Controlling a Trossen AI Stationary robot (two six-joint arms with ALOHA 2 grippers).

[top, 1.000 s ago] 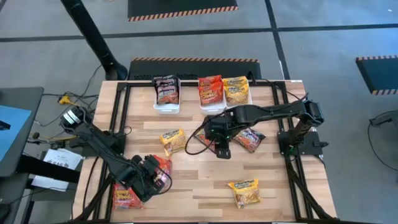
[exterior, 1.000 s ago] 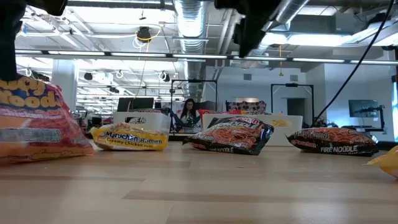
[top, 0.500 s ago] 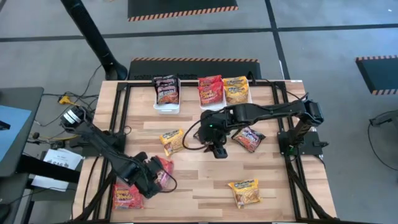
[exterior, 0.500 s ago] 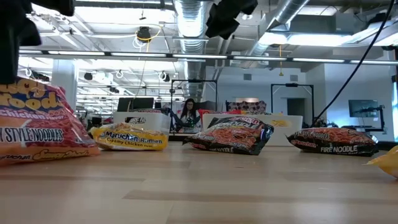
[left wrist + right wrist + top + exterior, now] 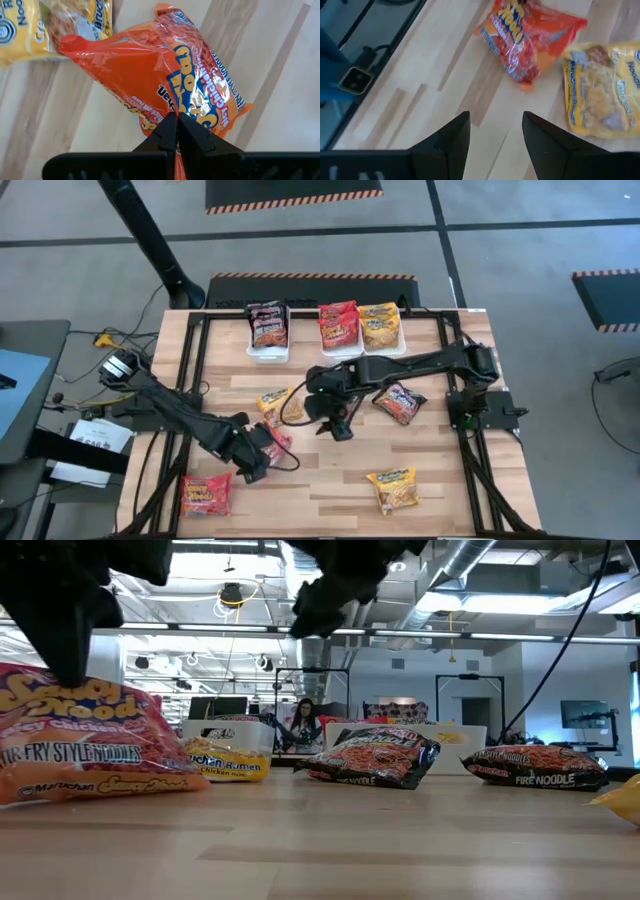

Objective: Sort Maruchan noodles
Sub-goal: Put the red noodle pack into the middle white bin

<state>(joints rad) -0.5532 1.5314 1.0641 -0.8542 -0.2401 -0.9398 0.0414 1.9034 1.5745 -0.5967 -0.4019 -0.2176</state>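
Note:
Maruchan packets lie flat on the wooden table: a yellow one [image 5: 272,406], a dark one [image 5: 400,402], a second yellow one [image 5: 392,488] and a red one [image 5: 205,495]. My left gripper [image 5: 260,452] is shut on an orange-red packet [image 5: 277,442] near the table's left middle. My right gripper [image 5: 338,428] hovers open over bare wood, just right of the first yellow packet. In the right wrist view it [image 5: 495,120] faces the held orange-red packet [image 5: 530,35] and the yellow packet [image 5: 602,95]. My left gripper pinches the orange-red packet between its two shut fingers at one edge [image 5: 165,107], coming from above and slanting down. The packet [image 5: 90,750] hangs tilted below the fingers. Its lower edge is at table height; whether it touches the wood I cannot tell.
Three white bins stand along the far edge: one with a dark packet [image 5: 268,330], one with a red packet [image 5: 338,325], one with a yellow packet [image 5: 380,325]. Black frame rails [image 5: 195,360] run along the table's left and right sides. Bare wood lies in the near middle.
My left gripper has moved toward the table's right and far edge, staying shut and carrying the orange-red packet with it, uncovering the red packet near the left corner. My right gripper has moved toward the table's left, closer to the yellow packet.

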